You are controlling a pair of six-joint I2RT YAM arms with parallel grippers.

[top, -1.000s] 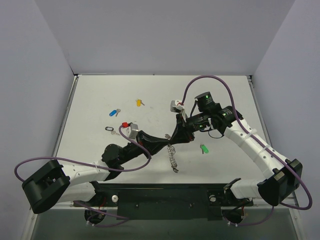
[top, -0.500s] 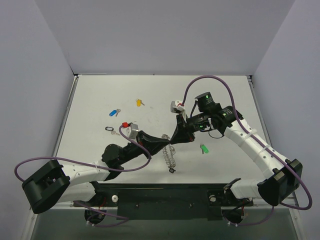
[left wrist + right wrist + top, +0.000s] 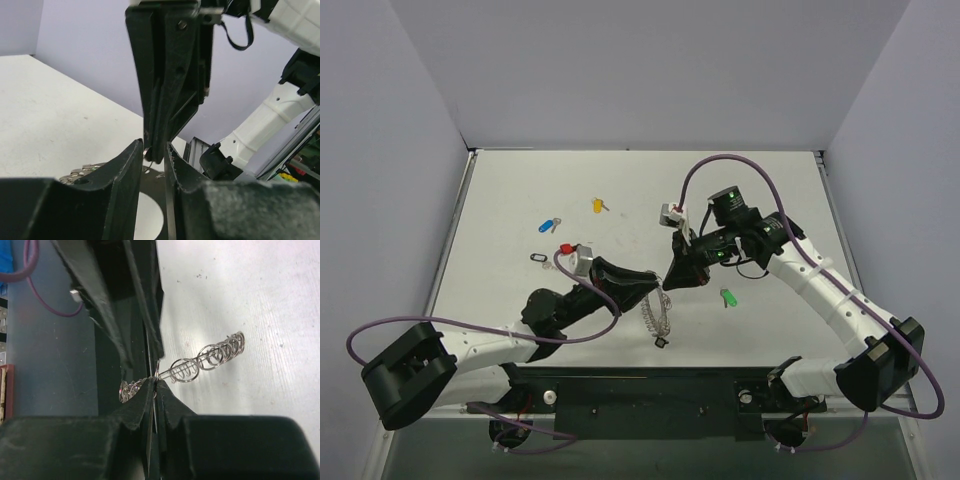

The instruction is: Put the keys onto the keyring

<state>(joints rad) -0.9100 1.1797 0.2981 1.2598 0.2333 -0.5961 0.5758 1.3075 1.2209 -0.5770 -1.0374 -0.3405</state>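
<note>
**Keyring (image 3: pixel 658 316) of coiled silvery wire, held up at mid-table**

Farthest left on the white table (image 3: pixel 770 180) lies a small silver key with a black plastic head (image 3: pixel 538 258). Just beyond it is a blue-headed key (image 3: pixel 549 224), and further right a yellow-headed key (image 3: pixel 599 205). All three lie well apart from the arms.

The left gripper (image 3: pixel 154 145) reaches in from the left with its jaws a little apart, gripping nothing. The tip of the right gripper (image 3: pixel 152 382) dips into the gap between them.

Below the two tips the wide hoop hangs down on edge. A small dark thing sits at its lower end, possibly a key head, though it is too small to tell.

The right gripper's jaws are closed tight on the hoop's upper rim. To its right a green-headed key (image 3: pixel 728 297) lies on the table, apart from everything else.
</note>
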